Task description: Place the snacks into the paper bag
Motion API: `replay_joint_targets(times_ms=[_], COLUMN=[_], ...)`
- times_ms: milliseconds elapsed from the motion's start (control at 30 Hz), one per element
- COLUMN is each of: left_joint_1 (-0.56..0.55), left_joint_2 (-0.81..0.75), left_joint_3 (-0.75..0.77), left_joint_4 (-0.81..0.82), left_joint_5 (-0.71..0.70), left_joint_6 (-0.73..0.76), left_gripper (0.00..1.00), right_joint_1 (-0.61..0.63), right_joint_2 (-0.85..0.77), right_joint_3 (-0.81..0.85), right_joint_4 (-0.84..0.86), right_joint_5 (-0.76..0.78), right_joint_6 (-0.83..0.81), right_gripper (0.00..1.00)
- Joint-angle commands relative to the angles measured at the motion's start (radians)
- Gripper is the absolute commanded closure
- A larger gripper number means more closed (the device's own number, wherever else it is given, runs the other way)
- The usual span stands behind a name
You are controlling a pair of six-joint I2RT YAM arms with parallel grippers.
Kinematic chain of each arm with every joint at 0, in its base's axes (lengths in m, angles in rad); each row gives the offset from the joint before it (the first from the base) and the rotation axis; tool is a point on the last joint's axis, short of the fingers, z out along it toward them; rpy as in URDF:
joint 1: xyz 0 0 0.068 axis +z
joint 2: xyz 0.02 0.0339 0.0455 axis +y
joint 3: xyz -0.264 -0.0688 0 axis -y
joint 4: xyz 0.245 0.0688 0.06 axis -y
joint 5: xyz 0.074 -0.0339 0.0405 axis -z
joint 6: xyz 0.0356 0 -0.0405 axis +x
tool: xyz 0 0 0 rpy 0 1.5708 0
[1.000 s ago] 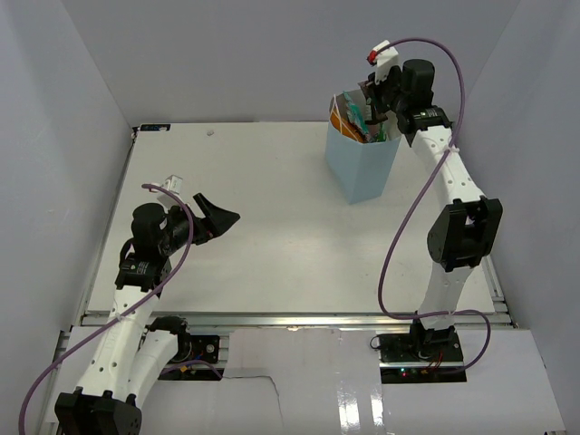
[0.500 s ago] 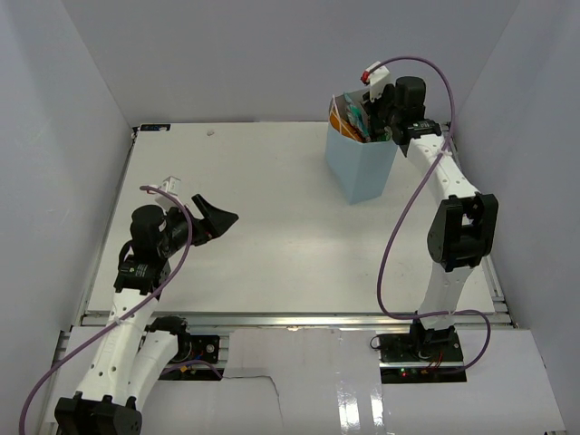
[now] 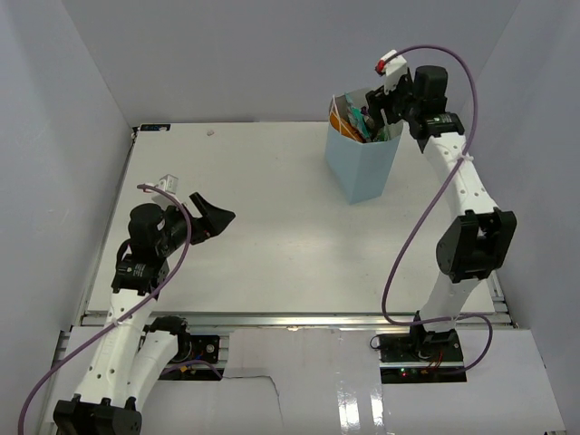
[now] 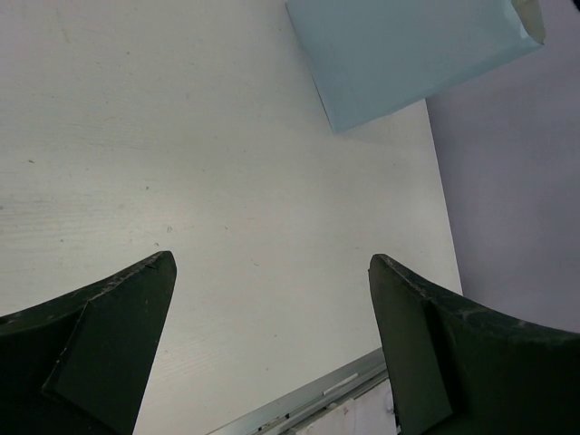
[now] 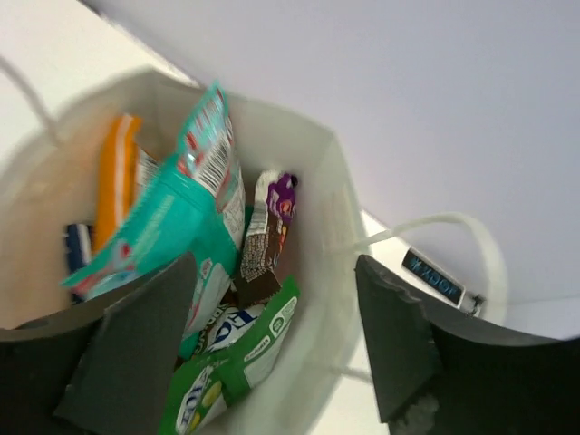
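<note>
Hovering right tool (image 5: 270, 313), seemingly above snacks (image 5: 172, 217)

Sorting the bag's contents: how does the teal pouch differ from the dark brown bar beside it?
The teal pouch is far wider; the dark brown bar is narrow. The pouch is teal with red and white print; the bar is brown with a purple top. Both sit inside the paper bag.

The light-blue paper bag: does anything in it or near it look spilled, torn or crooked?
Nothing stands out. The light-blue paper bag stands upright and no tear shows. The teal pouch, dark brown bar, green packet and orange chip bag lean loosely inside it, none outside.
</note>
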Motion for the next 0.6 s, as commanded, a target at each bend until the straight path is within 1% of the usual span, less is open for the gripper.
replay_joint_targets(times_ms=[0, 33, 67, 100, 133, 200, 267, 367, 400, 433, 533, 567], left_joint_1=[-0.003, -0.003, -0.003, -0.003, -0.003, -0.003, -0.003, -0.003, -0.003, -0.003, -0.003, -0.002], left_joint_2=[0.004, 0.005, 0.007, 0.011, 0.013, 0.017, 0.02, 0.043, 0.053, 0.069, 0.094, 0.099], left_joint_3=[0.054, 0.067, 0.073, 0.079, 0.085, 0.099, 0.108, 0.123, 0.142, 0.151, 0.176, 0.177], left_joint_4=[-0.03, -0.03, -0.031, -0.031, -0.03, -0.03, -0.018, 0.002, 0.006, 0.009, 0.019, 0.024], left_joint_5=[-0.067, -0.076, -0.084, -0.102, -0.111, -0.151, -0.163, -0.148, -0.14, -0.124, -0.102, -0.093], left_joint_6=[0.037, 0.043, 0.046, 0.048, 0.048, 0.039, 0.036, 0.048, 0.058, 0.063, 0.089, 0.098], left_gripper=[0.02, 0.02, 0.02, 0.02, 0.02, 0.02, 0.02, 0.02, 0.02, 0.02, 0.02, 0.02], right_joint_1=[-0.006, -0.006, -0.006, -0.006, -0.006, -0.007, -0.01, -0.012, -0.012, -0.012, -0.012, -0.014], right_joint_2=[-0.151, -0.19, -0.212, -0.233, -0.281, -0.324, -0.388, -0.5, -0.554, -0.579, -0.654, -0.669], right_joint_3=[0.071, 0.056, 0.042, 0.024, 0.001, -0.068, -0.149, -0.273, -0.354, -0.393, -0.531, -0.563], right_joint_4=[-0.05, -0.068, -0.088, -0.102, -0.12, -0.145, -0.196, -0.199, -0.197, -0.196, -0.197, -0.194], right_joint_5=[-0.123, -0.15, -0.204, -0.225, -0.238, -0.25, -0.285, -0.296, -0.292, -0.287, -0.24, -0.173], right_joint_6=[0.029, 0.029, 0.027, 0.033, 0.05, 0.099, 0.106, 0.107, 0.113, 0.118, 0.154, 0.174], right_gripper=[0.22, 0.13, 0.07, 0.02, 0.1, 0.1, 0.1, 0.1, 0.1, 0.1, 0.1, 0.1])
